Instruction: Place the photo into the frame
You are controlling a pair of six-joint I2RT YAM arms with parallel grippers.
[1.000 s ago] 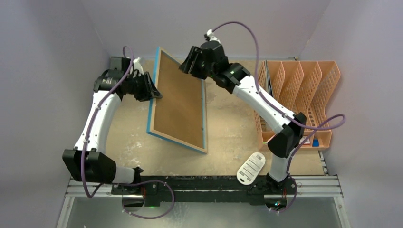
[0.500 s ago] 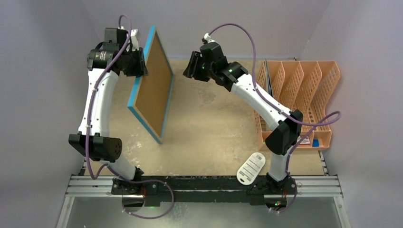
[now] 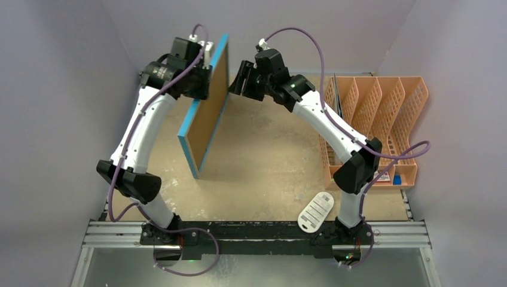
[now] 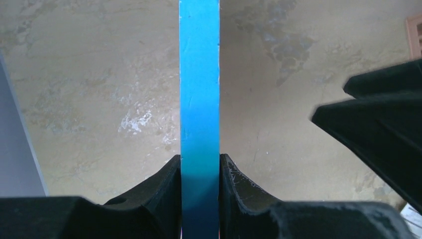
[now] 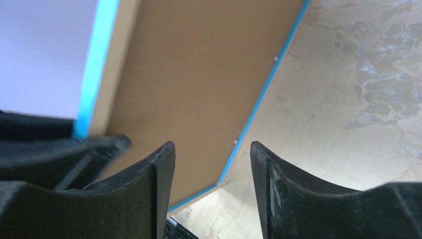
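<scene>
I have the frame up on edge over the left half of the bench, close to upright. Its long blue border runs from the far end down toward me, and its plain brown back is turned toward the right arm. From above I see mostly the blue border and a narrow slice of that brown back. I cannot tell whether the near, lower corner touches the bench or hangs just over it.

The left fingers are clamped on the frame's upper far edge. In the left wrist view the blue border passes straight between the two black tips, one pressed against each side with no gap, so the frame is pinched firmly across its thin border.

The right fingers stand just beside the frame's top, on the brown-back side. They are parted well apart with nothing between them, and the right wrist view looks past them onto the back and its lower blue edge.

Well off to the right sits an orange file rack, and a white remote lies near the right arm's base
</scene>
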